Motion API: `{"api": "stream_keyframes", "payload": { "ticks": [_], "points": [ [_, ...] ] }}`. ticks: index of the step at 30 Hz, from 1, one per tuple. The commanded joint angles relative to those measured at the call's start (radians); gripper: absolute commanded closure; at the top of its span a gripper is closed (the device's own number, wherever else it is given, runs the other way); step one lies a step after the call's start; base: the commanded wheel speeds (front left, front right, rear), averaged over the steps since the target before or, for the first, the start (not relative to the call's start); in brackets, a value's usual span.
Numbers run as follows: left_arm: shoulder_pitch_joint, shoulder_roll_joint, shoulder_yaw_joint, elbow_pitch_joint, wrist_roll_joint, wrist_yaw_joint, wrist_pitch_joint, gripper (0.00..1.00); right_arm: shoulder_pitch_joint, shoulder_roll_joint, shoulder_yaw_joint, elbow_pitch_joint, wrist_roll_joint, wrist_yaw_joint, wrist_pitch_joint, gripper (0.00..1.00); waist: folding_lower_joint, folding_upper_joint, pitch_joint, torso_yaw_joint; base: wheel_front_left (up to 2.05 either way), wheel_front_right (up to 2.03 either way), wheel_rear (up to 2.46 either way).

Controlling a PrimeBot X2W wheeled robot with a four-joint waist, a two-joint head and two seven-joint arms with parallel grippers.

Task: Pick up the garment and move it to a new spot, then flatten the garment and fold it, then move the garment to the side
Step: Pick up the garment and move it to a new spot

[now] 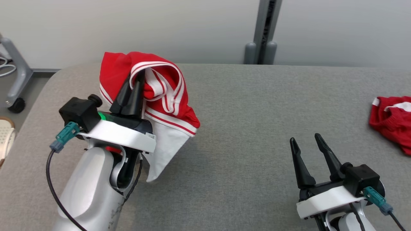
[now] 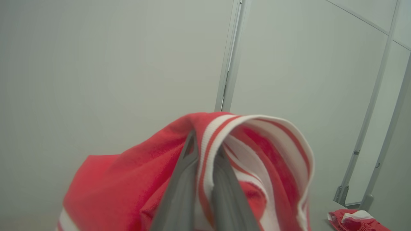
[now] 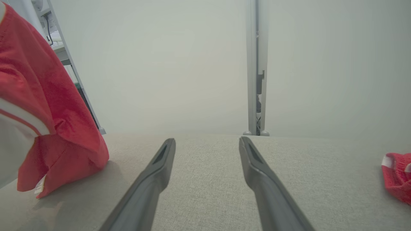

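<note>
A: Left gripper (image 1: 135, 78)?
B: Jaws pinched on the garment's (image 1: 167, 96) striped band; cloth drapes around and below them.
A: Right gripper (image 1: 305, 138)?
B: Spread wide, holding nothing, above the table (image 1: 240, 112).

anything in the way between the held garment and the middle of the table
Nothing visible does. The left end effector is shut on the garment, and the table beside it is bare. The open right end effector sits to the right, and a second red garment lies at the far right edge.
</note>
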Motion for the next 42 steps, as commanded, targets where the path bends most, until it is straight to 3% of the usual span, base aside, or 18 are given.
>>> {"api": "stream_keyframes", "payload": {
  "ticks": [1,10,17,23,36,37,38,39,42],
  "points": [
    [0.006,-0.006,-0.008,0.008,0.008,-0.003,-0.004,1.00,-0.011,-0.006,-0.010,-0.008,-0.011,0.000,0.000,0.00,0.0000,-0.0001,0.027,-0.062,0.00,0.00,0.00],
    [-0.035,-0.044,-0.076,0.075,0.019,-0.006,-0.004,1.00,-0.034,-0.005,-0.023,-0.023,0.002,0.000,0.000,0.00,0.0000,-0.0001,0.087,-0.225,0.00,0.00,0.00],
    [-0.079,-0.052,-0.131,0.141,-0.005,-0.007,-0.004,1.00,-0.046,-0.005,-0.025,-0.027,0.021,0.000,0.000,0.00,0.0000,-0.0001,0.116,-0.307,0.00,0.00,0.00],
    [-0.127,-0.053,-0.210,0.220,-0.080,-0.007,-0.004,1.00,-0.054,-0.005,-0.019,-0.026,0.037,0.000,0.000,0.00,0.0000,-0.0001,0.135,-0.358,0.00,0.00,0.00],
    [-0.286,-0.053,-0.361,0.391,-0.137,0.017,-0.004,1.00,-0.092,-0.005,0.017,-0.024,0.073,0.000,0.000,0.00,0.0000,-0.0001,0.206,-0.444,0.00,0.00,0.00],
    [-0.294,-0.054,-0.367,0.398,-0.139,0.021,-0.004,0.85,-0.093,-0.005,0.017,-0.023,0.074,0.000,0.000,0.00,0.0000,-0.0001,0.210,-0.449,0.00,0.00,0.00],
    [-0.303,-0.054,-0.373,0.406,-0.136,0.025,-0.004,0.53,-0.095,-0.005,0.018,-0.023,0.077,0.000,0.000,0.00,0.0000,-0.0001,0.213,-0.452,0.00,0.00,0.00],
    [-0.308,-0.053,-0.376,0.414,-0.135,0.030,-0.004,0.00,-0.097,-0.005,0.018,-0.021,0.079,0.000,0.000,0.00,0.0000,-0.0001,0.215,-0.454,0.00,0.00,0.00],
    [-0.324,-0.053,-0.375,0.419,-0.145,0.037,-0.004,0.00,-0.094,-0.005,0.013,-0.017,0.081,0.000,0.000,0.00,0.0000,-0.0001,0.215,-0.454,0.00,0.00,0.00]
  ]
}}
